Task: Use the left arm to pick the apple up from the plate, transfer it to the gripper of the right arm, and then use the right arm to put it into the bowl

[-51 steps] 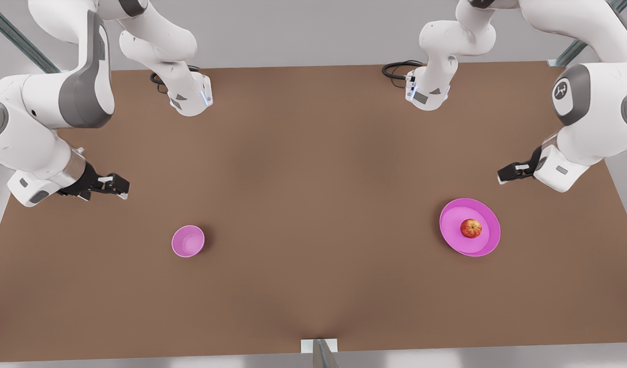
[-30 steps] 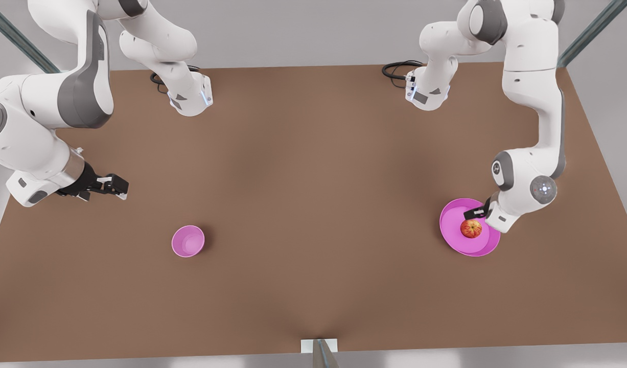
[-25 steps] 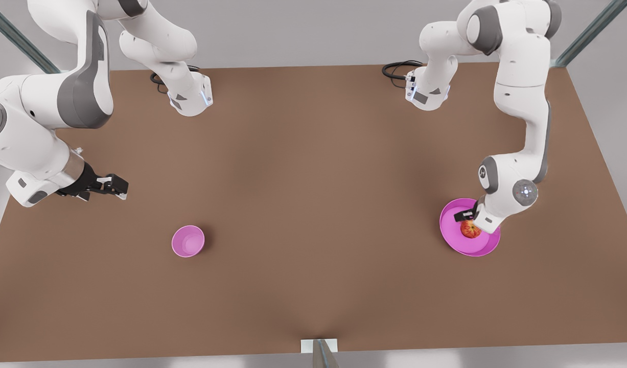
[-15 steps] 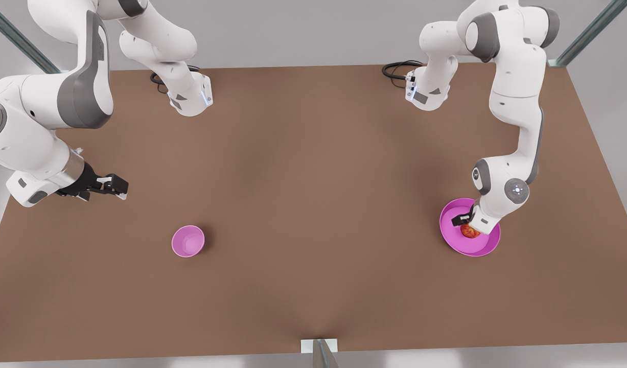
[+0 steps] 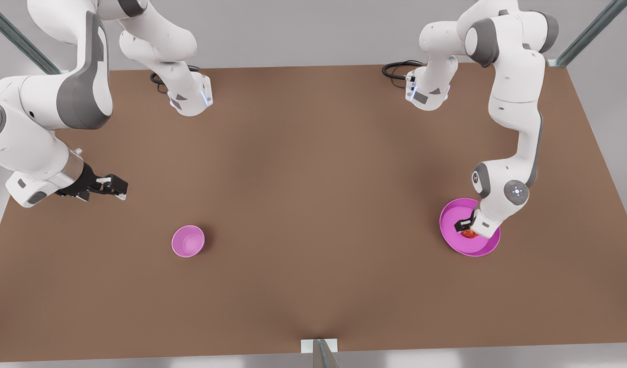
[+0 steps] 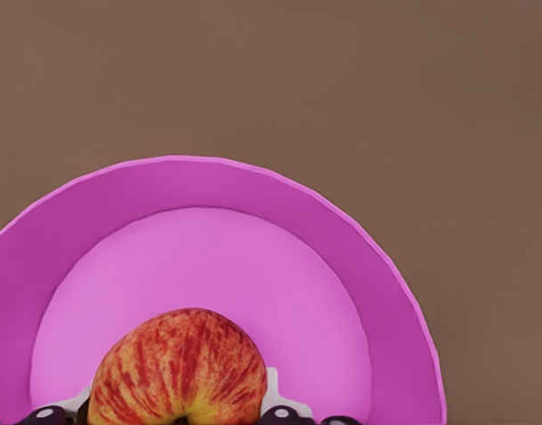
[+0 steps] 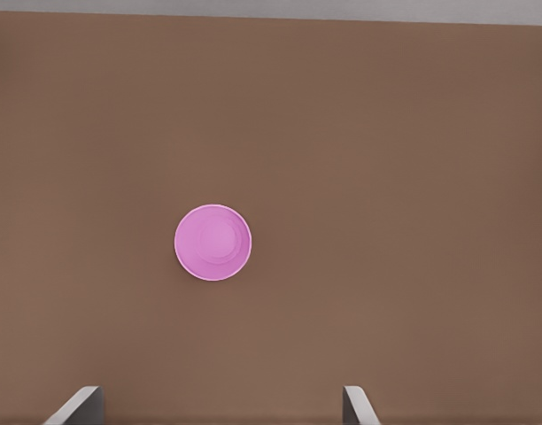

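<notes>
Between left gripper (image 5: 467,228) fingers: apple (image 6: 179,367) on plate (image 6: 342,257), grip not confirmed; right gripper (image 5: 111,186) open, waits above bowl (image 7: 212,243).

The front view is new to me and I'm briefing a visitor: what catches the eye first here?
First, the left claw down over the red apple on the wide pink plate, at the front view's right; the wrist view shows its fingers either side of the fruit. Next, the small pink bowl alone at the front view's left. The right claw waits open above the brown table.
</notes>
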Tool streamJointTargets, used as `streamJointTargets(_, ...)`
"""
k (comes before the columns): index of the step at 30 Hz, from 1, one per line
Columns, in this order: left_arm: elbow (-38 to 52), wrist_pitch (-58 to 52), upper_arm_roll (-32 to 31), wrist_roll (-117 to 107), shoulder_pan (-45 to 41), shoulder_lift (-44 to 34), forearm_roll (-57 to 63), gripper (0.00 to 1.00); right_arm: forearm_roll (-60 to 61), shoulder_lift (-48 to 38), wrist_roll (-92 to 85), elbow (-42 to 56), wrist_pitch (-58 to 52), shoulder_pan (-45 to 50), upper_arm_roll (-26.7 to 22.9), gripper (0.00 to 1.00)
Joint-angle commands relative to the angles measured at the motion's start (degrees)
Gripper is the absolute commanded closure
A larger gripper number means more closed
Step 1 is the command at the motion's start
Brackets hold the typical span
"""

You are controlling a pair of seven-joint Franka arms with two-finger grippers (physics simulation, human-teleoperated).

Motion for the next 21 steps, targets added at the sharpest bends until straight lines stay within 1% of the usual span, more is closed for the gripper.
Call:
streamJointTargets(1, 0.03, 0.51, 0.00, -0.64, 0.00, 0.03, 0.05, 0.19, 0.04, -0.01, -0.03, 0.03, -0.02, 0.00, 0.01, 0.00)
streamJointTargets(12, 0.90, 2.09, 0.00, -1.34, -0.26, 1.61, 0.05, 0.19, 0.21, -0.09, 0.23, -0.15, -1.34, 0.62, 0.18, 0.00)
streamJointTargets(14, 0.90, 2.17, 0.00, -1.34, -0.17, 1.70, 0.05, 0.19, 1.88, -0.09, 0.23, -0.15, -1.34, 0.53, 0.18, 0.00)
streamJointTargets(15, 0.99, 2.00, 0.00, -1.87, -0.35, 1.17, 0.05, 0.19, 1.88, -0.09, 0.49, -0.06, -1.34, 0.62, 0.18, 0.00)
streamJointTargets(17, 0.99, -0.28, -0.09, -1.96, -0.44, -2.60, 0.05, 0.25, 1.88, -0.09, 0.32, -0.06, -1.34, 0.62, 0.18, 0.00)
streamJointTargets(18, 1.08, -4.32, -0.26, -1.52, -0.44, -5.42, 0.05, 0.25, 1.88, -0.09, 0.23, -0.15, -1.34, 0.62, 0.18, 0.00)
streamJointTargets(19, 1.08, -6.86, -1.75, 0.05, -0.35, -7.70, 0.05, 0.25, 1.88, -0.09, 0.23, -0.06, -1.34, 0.62, 0.18, 0.00)
streamJointTargets(20, 1.17, -9.68, -4.91, 3.57, -0.35, -10.34, 0.05, 0.25, 1.88, -0.09, 0.23, -0.15, -1.34, 0.62, 0.18, 0.00)
streamJointTargets(21, 1.43, -10.22, -8.85, 4.19, -0.35, -11.04, -1.52, 0.25, 1.88, -0.09, 0.49, -0.15, -1.34, 0.79, 0.27, 0.00)
